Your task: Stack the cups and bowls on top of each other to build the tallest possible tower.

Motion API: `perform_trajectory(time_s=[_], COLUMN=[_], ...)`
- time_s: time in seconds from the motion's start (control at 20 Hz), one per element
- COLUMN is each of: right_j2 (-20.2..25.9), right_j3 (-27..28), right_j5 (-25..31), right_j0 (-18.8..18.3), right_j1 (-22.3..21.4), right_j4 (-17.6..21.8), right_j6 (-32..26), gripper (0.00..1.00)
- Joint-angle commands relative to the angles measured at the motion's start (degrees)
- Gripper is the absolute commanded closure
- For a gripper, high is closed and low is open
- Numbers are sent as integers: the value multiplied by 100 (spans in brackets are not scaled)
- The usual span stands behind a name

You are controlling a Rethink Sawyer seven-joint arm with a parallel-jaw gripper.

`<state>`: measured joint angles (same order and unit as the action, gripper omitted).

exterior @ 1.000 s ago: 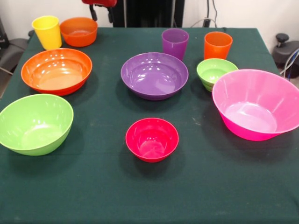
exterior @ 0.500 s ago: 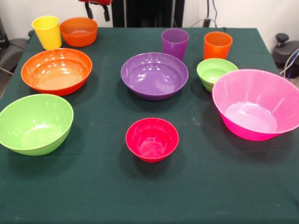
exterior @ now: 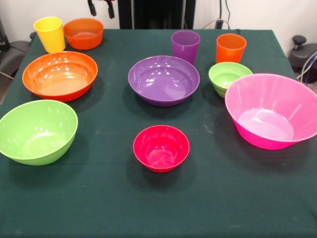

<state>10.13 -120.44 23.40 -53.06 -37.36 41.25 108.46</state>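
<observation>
The counter is covered in dark green cloth, and all the pieces stand apart on it, none nested in another. Nearest the camera, close to the middle, sits the small red-magenta bowl, upright and empty. To the near left stands the large lime green bowl, its side close to the counter's left edge. At the right, the huge pink bowl reaches to the right edge of the picture.

Farther back, the large orange bowl stands at the left, behind the lime green one. The purple bowl sits in the middle, straight behind the red-magenta bowl. The small green bowl sits just beside the pink bowl's far left rim; whether they touch cannot be told.

Along the far side, the yellow cup stands at the far left, with the small orange bowl just beside it on its right. The translucent purple cup stands behind the purple bowl, and the orange cup stands behind the small green bowl.

At the top edge, above the small orange bowl, only the dark tips of the pincer show, spread apart and holding nothing.
</observation>
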Motion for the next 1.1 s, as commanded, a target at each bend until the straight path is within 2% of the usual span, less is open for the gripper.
perform_trajectory(time_s=[0.05,0.35,1.1], right_j2=[542,448,536], right_j3=[-5,255,790], right_j5=[335,131,213], right_j0=[135,261,203], right_j1=[93,361,745], right_j4=[47,223,288], right_j6=[-444,-294,-491], gripper=[0,0,0])
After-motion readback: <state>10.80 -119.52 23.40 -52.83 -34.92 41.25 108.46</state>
